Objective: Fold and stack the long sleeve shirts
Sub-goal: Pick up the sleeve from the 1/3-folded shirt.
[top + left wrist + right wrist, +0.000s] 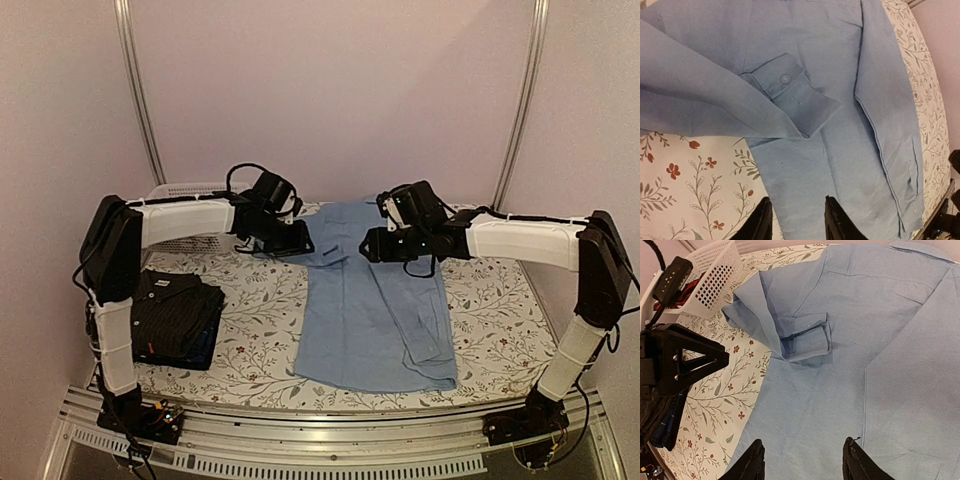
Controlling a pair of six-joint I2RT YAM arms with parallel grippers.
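One light blue shirt (pixel 375 310) lies spread in the middle of the desk (pixel 260 300). At the left, one black pinstriped shirt (pixel 180 300) sits folded on one navy shirt (pixel 205 348). One white basket (pixel 185 190) stands behind them. The left end effector (pixel 305 246) and the right end effector (pixel 368 245) hover over the blue cloth, both released and grasping nothing.

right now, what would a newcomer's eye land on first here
A light blue shirt lies flat in the middle, sleeves folded in. The left hand and right hand hover open above its collar end. A folded black shirt sits at the left edge.
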